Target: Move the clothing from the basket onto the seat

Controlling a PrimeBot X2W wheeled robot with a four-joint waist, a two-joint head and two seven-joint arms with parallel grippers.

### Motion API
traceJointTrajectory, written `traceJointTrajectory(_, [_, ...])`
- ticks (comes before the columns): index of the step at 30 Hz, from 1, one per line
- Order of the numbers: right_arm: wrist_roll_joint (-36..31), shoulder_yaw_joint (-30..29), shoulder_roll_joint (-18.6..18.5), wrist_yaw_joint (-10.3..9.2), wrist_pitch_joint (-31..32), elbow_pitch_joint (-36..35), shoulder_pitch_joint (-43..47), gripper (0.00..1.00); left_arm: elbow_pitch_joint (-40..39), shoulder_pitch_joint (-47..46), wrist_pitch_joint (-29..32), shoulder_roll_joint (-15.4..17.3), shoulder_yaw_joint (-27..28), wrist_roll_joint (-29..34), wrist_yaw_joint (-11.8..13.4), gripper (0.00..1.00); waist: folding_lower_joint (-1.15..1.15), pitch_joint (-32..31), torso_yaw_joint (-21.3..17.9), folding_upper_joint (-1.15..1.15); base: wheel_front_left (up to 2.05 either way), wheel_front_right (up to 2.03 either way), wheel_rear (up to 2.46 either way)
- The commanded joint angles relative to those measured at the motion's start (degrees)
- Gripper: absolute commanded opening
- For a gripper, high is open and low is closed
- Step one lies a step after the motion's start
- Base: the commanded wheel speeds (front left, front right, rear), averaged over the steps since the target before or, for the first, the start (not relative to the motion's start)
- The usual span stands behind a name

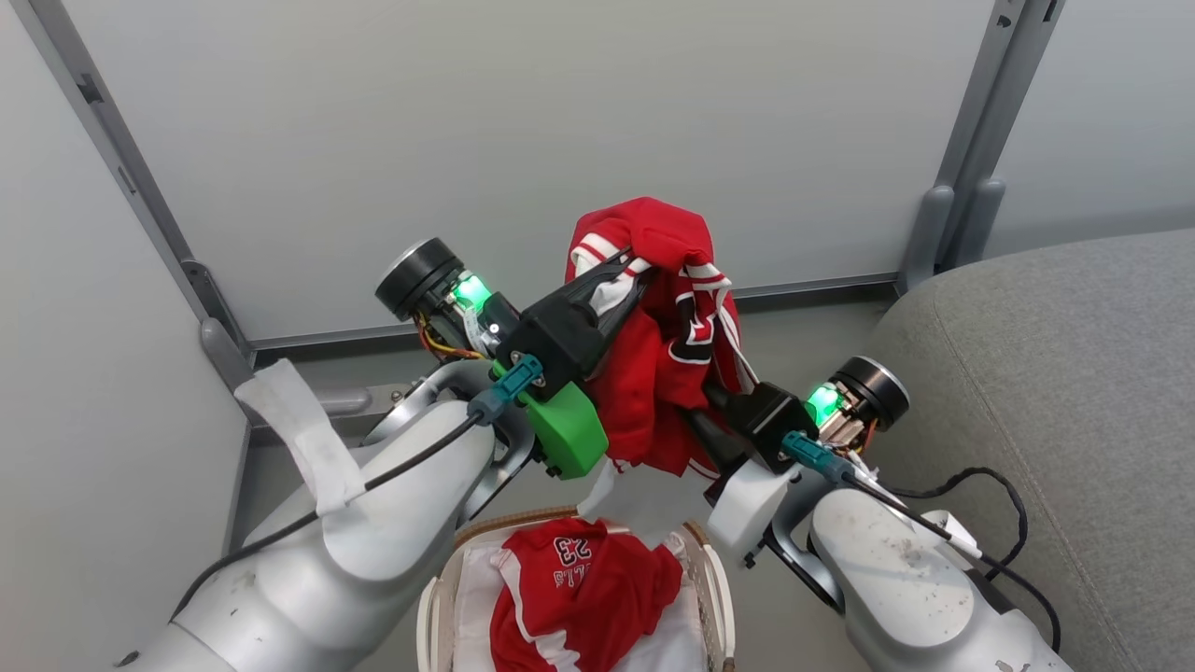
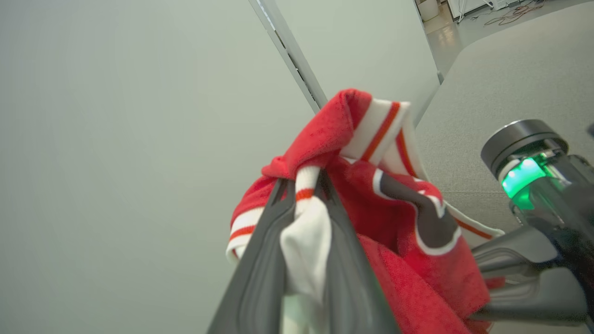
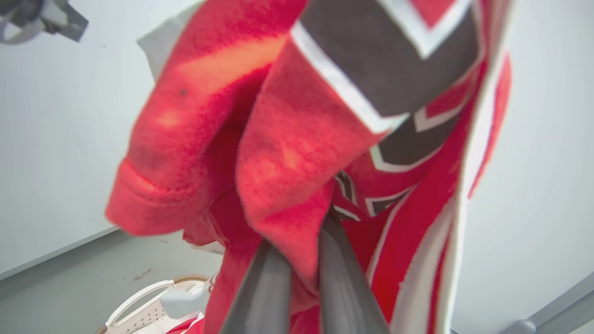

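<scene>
1. My left hand (image 1: 642, 264) is clamped on the lifted garment (image 1: 653, 373). In the left wrist view a band of its white trim is squeezed between my two fingers (image 2: 260, 260), close to their tips.
2. My right hand (image 1: 707, 403) is closed as well, pinching a red fold of the same garment lower down. In the right wrist view that fold sits between the two fingers (image 3: 338, 278).
3. The lifted garment hangs bunched in the air between both hands, its lower edge just above the rim of the basket (image 1: 721, 579). Its black-and-white lettering faces my right side.
4. The second garment (image 1: 579, 588) lies crumpled inside the basket on the white liner (image 1: 471, 583), with the "23" facing up.
5. The seat (image 1: 1055, 373) is off to my right, apart from the basket and from the cloth I hold. My own right wrist and forearm lie between the garment and the seat's rounded corner.
6. A pale wall panel (image 1: 560, 121) stands behind the garment, and a grey post (image 1: 962, 168) rises at the seat's far corner. Grey floor (image 1: 812, 322) runs below the panel. A black cable (image 1: 1004, 495) loops from my right forearm across the seat's near edge.
</scene>
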Motion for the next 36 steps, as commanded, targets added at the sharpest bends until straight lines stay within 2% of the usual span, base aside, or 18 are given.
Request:
traceJointTrajectory(1, [0.2,-0.7,-0.2,-0.06,-0.3,-0.6,0.9,0.0,0.3,1.7,-0.4,0.1,0.7,-1.1,0.8,0.0,0.0,0.1,-0.2,0.0,0.0,0.0,0.0])
traceJointTrajectory(3, [0.0,-1.9,-0.2,-0.06,-0.3,-1.3,1.4,0.0,0.4,3.3,-0.6,-0.2,1.7,-2.1,1.6,0.0,0.0,0.1,-0.4,0.0,0.0,0.0,0.0])
traceJointTrajectory(4, [-0.1,-2.4,-0.2,-0.06,-0.3,-1.6,1.6,0.0,0.4,4.0,-0.7,-0.4,2.0,-2.4,1.9,0.11,0.0,0.2,-0.5,0.0,0.0,0.0,0.0])
traceJointTrajectory(6, [-0.4,-3.6,-0.2,-0.06,-0.3,-2.1,2.1,0.0,0.4,6.0,-0.9,-0.9,3.0,-3.5,2.6,0.55,0.0,0.3,-0.6,0.0,0.0,0.0,0.0])
traceJointTrajectory(7, [-0.6,-4.2,-0.2,-0.06,-0.3,-2.4,2.2,0.0,0.3,7.0,-1.0,-1.3,3.7,-4.1,3.2,0.99,0.0,0.4,-0.7,0.0,0.0,0.0,0.0])
traceJointTrajectory(14, [-2.5,-9.2,-0.2,-0.06,-0.3,-4.8,3.7,0.0,-2.6,16.8,-0.9,-2.8,9.4,-4.2,4.6,1.0,0.0,0.8,-1.2,0.0,0.0,0.0,0.0])
traceJointTrajectory(26, [-3.7,-13.4,-0.2,-0.06,-0.3,-7.3,7.0,0.0,-1.7,27.3,-0.9,-4.9,14.5,-2.4,2.4,1.0,0.0,1.4,-1.8,0.0,0.0,0.0,0.0])
traceJointTrajectory(36, [-4.9,-16.2,-0.2,-0.06,-0.3,-7.5,8.0,0.0,-1.9,30.6,-0.9,-6.7,18.1,0.0,1.0,1.0,0.0,2.1,-3.6,0.0,0.0,0.0,0.0])
